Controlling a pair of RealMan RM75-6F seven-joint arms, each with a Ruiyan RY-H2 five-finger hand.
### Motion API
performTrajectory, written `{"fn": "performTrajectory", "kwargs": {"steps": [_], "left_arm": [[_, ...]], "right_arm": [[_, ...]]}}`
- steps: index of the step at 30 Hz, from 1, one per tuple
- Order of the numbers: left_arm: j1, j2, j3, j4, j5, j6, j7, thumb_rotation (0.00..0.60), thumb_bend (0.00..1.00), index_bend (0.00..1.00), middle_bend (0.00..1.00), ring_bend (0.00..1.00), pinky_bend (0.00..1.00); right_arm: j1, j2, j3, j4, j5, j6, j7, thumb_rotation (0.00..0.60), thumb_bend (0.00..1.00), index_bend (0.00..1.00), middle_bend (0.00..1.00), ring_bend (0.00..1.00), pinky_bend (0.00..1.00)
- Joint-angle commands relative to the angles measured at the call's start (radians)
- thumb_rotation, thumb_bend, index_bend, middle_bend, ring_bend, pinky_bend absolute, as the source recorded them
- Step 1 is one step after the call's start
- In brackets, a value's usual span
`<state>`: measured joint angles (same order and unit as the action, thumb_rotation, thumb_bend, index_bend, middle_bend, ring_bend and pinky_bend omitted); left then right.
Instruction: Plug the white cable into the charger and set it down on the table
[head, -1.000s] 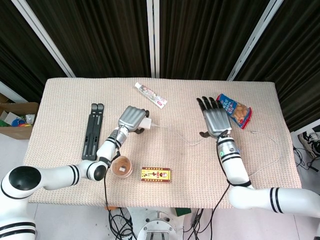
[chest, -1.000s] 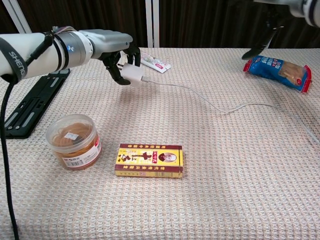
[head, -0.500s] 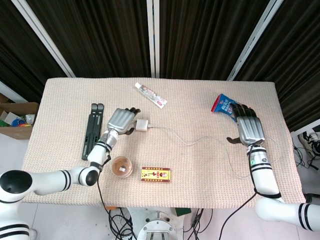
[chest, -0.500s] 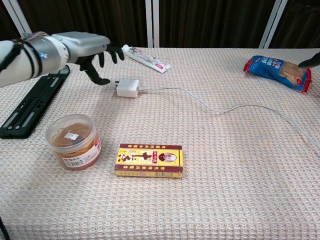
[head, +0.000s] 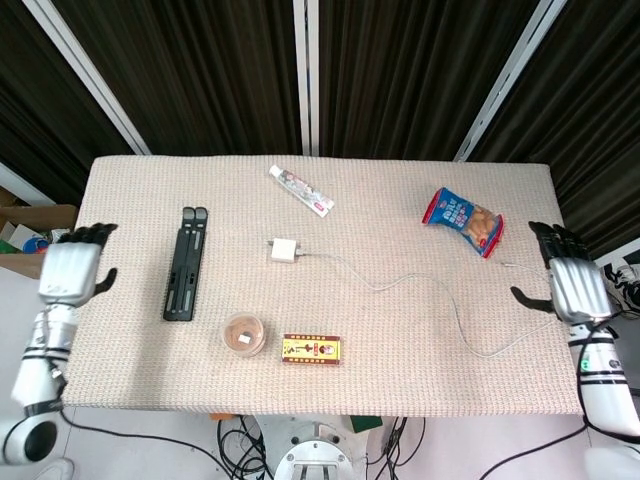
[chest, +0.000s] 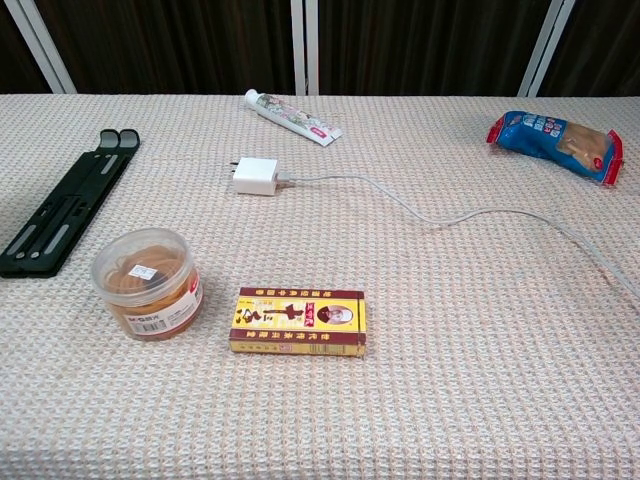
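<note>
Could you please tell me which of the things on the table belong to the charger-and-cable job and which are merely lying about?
Belonging to the job:
- charger, lying flat on the table
- white cable, plugged into the charger

Just lying about:
- toothpaste tube
- black folding stand
- round tub
- yellow and red box
- blue snack bag

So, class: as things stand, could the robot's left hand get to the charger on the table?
Probably yes: the left hand is open off the table's edge, and only the flat black stand lies between it and the charger.
</note>
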<state>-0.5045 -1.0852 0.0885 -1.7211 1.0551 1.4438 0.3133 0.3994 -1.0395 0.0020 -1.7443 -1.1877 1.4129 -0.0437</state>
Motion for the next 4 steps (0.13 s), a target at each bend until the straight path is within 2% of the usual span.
{"fn": "performTrajectory", "kwargs": {"steps": [1,4], "left_arm": [[0.123,0.068,0.064,-0.052,0.103,0.101,-0.106,0.600,0.29,0.19,0.22,0.22,0.30],[0.203,0.078,0.080,-0.050,0.148,0.172,-0.141,0.600,0.29,0.19,0.22,0.22,0.30]], "right_arm": [[-0.073,0.021,-0.030,0.008,-0.059,0.065,0.029,0.600,0.23,0.00,0.10,0.01,0.09],[-0.114,0.016,-0.036,0.003,-0.087,0.096,0.036,0.600,0.23,0.00,0.10,0.01,0.09]]}}
